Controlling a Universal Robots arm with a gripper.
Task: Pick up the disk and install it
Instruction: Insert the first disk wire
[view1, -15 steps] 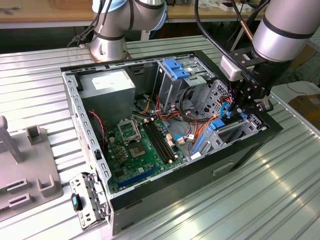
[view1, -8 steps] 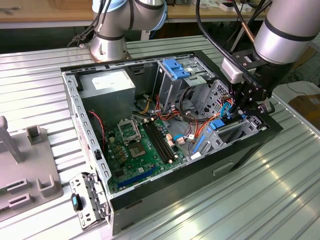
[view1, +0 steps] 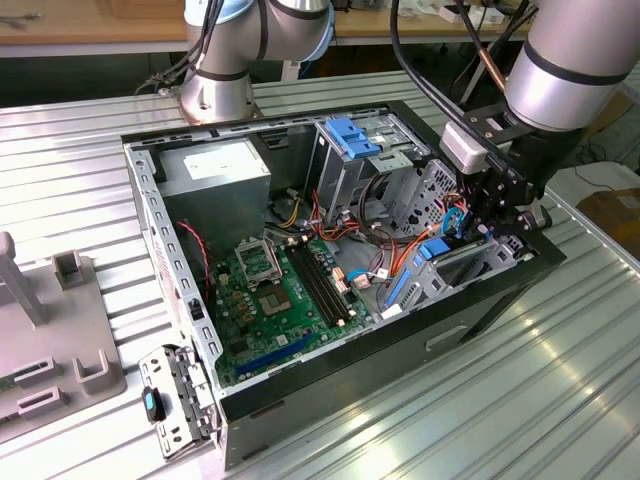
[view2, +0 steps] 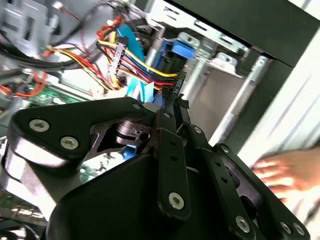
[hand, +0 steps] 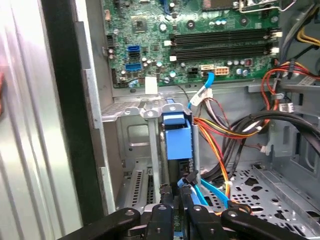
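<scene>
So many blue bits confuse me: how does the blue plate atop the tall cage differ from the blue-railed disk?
The latch plate is paler and sits high atop the cage, away from the gripper; the disk is dark with brighter blue rails, low in the bay beside the gripper. Both carry blue plastic.

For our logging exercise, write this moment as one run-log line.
task: install disk | gripper: inside open computer case, at disk | disk: edge-on in drive bay
</scene>
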